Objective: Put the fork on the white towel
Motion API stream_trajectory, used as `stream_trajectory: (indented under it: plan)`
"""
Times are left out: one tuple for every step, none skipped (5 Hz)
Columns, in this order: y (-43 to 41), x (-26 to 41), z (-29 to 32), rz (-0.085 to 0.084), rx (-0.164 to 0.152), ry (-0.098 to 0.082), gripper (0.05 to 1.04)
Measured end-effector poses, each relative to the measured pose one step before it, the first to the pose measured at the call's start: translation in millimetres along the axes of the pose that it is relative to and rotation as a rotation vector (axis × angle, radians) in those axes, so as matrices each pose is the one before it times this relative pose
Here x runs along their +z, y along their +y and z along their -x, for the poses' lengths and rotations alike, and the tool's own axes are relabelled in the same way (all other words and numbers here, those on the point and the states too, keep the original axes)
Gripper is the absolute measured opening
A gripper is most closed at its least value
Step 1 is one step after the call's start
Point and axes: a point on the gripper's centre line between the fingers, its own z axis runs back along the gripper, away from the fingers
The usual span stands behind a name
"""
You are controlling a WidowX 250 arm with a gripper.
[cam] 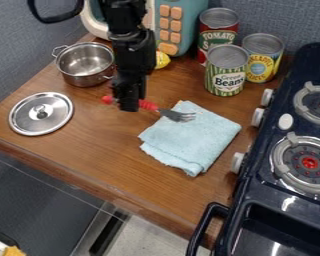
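Stopping this short, you'd leave the fork partly off the towel; I can't tell whether your gripper is clamped.

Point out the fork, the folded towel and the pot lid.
Fork point(171, 114): camera view, on its metal head.
Folded towel point(193, 140): camera view, middle of its cloth.
Pot lid point(42, 113): camera view, on its knob.
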Motion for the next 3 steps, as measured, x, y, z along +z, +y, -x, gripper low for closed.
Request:
stream_trajectory:
  plan:
    - [3.01,-4.42,7.38,-0.0078,0.004,0.0128,0.36]
    - [3.46,-11.07,-2.78,0.0362,-0.0163,-0.0242,0.36]
    - [6.94,-9.73,1.38,0.0045,0.0054,0.0109,0.36]
